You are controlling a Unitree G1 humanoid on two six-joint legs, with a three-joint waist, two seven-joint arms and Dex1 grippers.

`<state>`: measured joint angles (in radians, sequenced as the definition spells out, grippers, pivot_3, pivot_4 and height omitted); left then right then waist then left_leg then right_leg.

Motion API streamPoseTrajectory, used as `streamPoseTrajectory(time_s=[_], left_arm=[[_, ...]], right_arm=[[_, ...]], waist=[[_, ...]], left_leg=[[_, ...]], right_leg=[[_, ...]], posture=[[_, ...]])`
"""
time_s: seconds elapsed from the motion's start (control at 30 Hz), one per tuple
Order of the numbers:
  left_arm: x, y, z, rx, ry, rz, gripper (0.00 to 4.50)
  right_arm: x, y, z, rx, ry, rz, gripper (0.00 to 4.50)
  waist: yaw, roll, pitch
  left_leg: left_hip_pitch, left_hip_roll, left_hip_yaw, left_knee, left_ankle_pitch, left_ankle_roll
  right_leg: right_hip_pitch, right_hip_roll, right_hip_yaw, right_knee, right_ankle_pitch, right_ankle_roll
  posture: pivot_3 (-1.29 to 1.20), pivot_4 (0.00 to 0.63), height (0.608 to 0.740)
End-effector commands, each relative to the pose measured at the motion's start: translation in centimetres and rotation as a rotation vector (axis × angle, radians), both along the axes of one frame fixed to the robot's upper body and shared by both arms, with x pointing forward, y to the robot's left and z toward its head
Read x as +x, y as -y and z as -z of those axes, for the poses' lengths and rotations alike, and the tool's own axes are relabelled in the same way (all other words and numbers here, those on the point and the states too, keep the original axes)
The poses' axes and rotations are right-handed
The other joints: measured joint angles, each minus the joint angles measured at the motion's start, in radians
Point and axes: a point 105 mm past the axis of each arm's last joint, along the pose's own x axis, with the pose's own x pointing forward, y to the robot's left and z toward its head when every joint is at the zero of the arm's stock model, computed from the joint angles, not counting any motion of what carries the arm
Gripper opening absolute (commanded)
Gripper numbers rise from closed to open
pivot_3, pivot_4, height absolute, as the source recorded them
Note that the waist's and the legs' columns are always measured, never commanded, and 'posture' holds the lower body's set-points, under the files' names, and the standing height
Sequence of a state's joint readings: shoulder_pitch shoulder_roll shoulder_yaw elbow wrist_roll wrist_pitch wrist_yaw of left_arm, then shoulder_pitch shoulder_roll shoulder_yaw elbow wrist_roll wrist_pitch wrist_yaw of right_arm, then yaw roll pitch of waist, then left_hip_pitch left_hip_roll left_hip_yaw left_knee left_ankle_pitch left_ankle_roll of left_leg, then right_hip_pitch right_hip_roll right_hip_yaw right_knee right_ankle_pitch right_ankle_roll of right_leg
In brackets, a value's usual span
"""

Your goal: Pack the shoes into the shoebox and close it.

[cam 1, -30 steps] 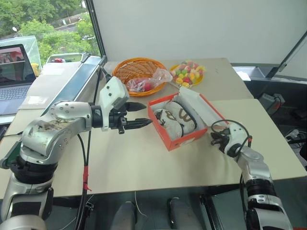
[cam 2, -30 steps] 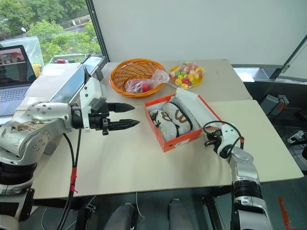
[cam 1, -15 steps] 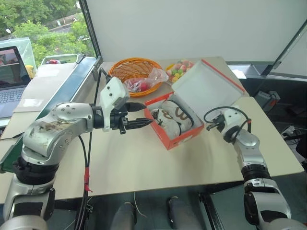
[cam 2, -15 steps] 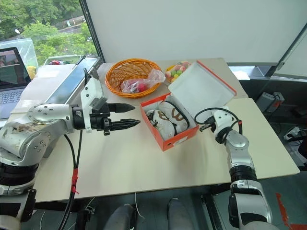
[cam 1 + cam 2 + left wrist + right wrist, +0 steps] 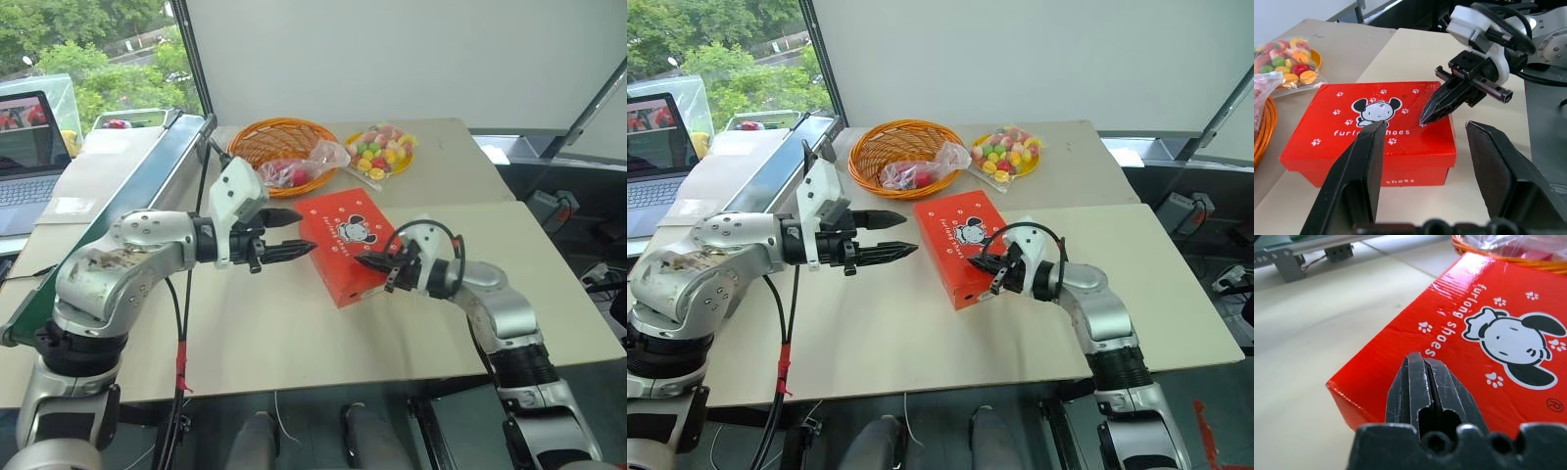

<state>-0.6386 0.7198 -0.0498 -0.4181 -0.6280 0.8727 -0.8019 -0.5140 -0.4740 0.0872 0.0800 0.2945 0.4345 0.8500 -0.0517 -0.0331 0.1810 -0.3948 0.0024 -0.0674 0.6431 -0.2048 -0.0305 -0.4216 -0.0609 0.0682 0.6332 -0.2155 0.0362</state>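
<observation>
- One shoebox (image 5: 962,243) lies shut on the tabletop (image 5: 901,333), its red lid flat and showing a black-and-white cartoon dog, small white paw prints and white lettering.
- Its long axis runs slantwise, from the far end near the basket (image 5: 899,155) down toward the near end at the robot's right; a short side wall with white print faces the near edge of the tabletop.
- It sits about mid-tabletop, between the two arms.
- Right tool (image 5: 988,263): its black fingers are pressed together into one point, and that tip rests on the lid close to the near right corner, nothing held between them.
- Left tool (image 5: 892,236): its two fingers stand apart and empty, pointing level at the box's left side from just beside it, not touching.
- Beyond the box stand a round orange wicker basket with a clear bag (image 5: 921,170) of reddish things hanging over its rim, and beside it a yellow plate (image 5: 1004,153) of many-coloured sweets wrapped in plastic.
- Far off on the robot's left is an open laptop (image 5: 658,147) on another surface.
</observation>
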Motion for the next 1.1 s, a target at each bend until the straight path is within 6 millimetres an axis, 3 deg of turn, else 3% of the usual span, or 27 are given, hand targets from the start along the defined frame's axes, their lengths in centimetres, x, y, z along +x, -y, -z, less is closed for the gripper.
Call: streamPoseTrajectory(time_s=[0.03, 0.1, 0.2, 0.33, 0.47, 0.53, 0.6, 0.73, 0.83, 0.93, 1.1], left_arm=[[0.1, -0.1, -0.9, -0.001, 0.064, -0.017, 2.77], [0.3, -0.3, -0.7, -0.005, 0.066, -0.042, 2.77], [0.8, -0.3, -0.6, -0.001, 0.077, -0.074, 2.77], [0.6, -0.3, -0.7, -0.020, 0.089, -0.096, 2.77], [0.7, -0.8, -1.2, -0.049, 0.113, -0.145, 2.77], [0.7, -1.1, -1.3, -0.053, 0.117, -0.163, 2.77], [0.7, -1.3, -1.2, -0.050, 0.116, -0.171, 2.77], [0.8, -1.3, -0.6, -0.049, 0.099, -0.174, 2.77], [1.0, -1.3, -0.2, -0.049, 0.092, -0.174, 2.77], [1.3, -1.3, 0.6, -0.020, 0.087, -0.168, 2.77], [0.6, -1.1, 1.3, -0.018, 0.066, -0.100, 2.77]], right_arm=[[1.6, -1.5, -3.7, 0.000, 0.086, 0.022, 0.08], [3.1, -2.9, -4.9, -0.005, 0.100, 0.020, 0.08], [4.9, -4.2, -4.7, -0.058, 0.129, 0.024, 0.08], [7.0, -4.8, -1.2, -0.140, 0.077, 0.031, 0.08], [7.5, -3.1, 2.3, -0.211, 0.015, 0.070, 0.08], [7.3, -2.5, 3.1, -0.213, -0.004, 0.071, 0.08], [7.1, -2.7, 2.6, -0.173, -0.004, 0.049, 0.08], [5.8, -4.0, -4.2, 0.017, 0.114, -0.036, 0.08], [3.8, -4.2, -6.7, 0.023, 0.171, -0.107, 0.78], [-0.5, -3.6, -8.5, -0.049, 0.185, -0.249, 1.87], [-4.5, -1.6, -7.9, -0.165, 0.121, -0.316, 3.63]], waist=[[-0.004, 0.000, 0.000], [-0.010, 0.000, 0.000], [-0.015, 0.000, 0.000], [-0.010, -0.001, 0.000], [-0.010, -0.001, 0.000], [-0.010, -0.001, -0.001], [-0.010, -0.001, -0.001], [-0.010, -0.001, -0.001], [-0.011, 0.000, 0.000], [-0.009, 0.000, 0.000], [0.002, -0.001, 0.000]], left_leg=[[0.000, 0.000, 0.000, 0.000, 0.000, 0.000], [0.000, 0.000, 0.000, 0.000, 0.000, 0.000], [0.000, 0.000, 0.000, 0.000, 0.000, 0.000], [-0.001, 0.000, 0.000, -0.001, 0.000, 0.000], [-0.004, -0.001, -0.001, 0.000, 0.000, 0.000], [-0.002, -0.001, -0.001, 0.000, -0.001, 0.000], [0.001, -0.001, -0.001, 0.000, -0.001, 0.000], [0.002, -0.001, -0.001, 0.000, -0.001, 0.000], [-0.003, -0.001, -0.002, 0.000, -0.001, 0.000], [-0.004, -0.001, -0.002, 0.000, -0.001, 0.000], [-0.004, -0.001, -0.002, 0.000, -0.002, 0.001]], right_leg=[[0.000, 0.000, 0.000, 0.000, 0.000, 0.000], [0.000, 0.000, 0.000, 0.000, 0.000, 0.000], [0.000, 0.000, 0.000, 0.000, 0.000, -0.001], [0.000, 0.000, 0.000, -0.001, 0.001, -0.001], [-0.002, -0.001, 0.001, -0.002, 0.002, 0.000], [-0.001, -0.001, 0.001, -0.002, 0.002, -0.001], [0.002, -0.001, 0.001, -0.001, 0.002, -0.001], [0.003, 0.000, 0.001, 0.000, 0.002, -0.001], [-0.002, 0.000, 0.001, 0.000, 0.002, -0.001], [-0.003, 0.000, 0.001, 0.000, 0.002, -0.001], [-0.001, 0.000, 0.000, -0.002, 0.002, 0.000]], posture=[[0.00, 0.150, 0.740], [0.00, 0.150, 0.740], [0.00, 0.150, 0.740], [0.00, 0.150, 0.740], [0.00, 0.150, 0.740], [0.00, 0.150, 0.740], [0.00, 0.150, 0.740], [0.00, 0.150, 0.740], [0.00, 0.150, 0.740], [0.00, 0.150, 0.740], [0.00, 0.150, 0.740]])
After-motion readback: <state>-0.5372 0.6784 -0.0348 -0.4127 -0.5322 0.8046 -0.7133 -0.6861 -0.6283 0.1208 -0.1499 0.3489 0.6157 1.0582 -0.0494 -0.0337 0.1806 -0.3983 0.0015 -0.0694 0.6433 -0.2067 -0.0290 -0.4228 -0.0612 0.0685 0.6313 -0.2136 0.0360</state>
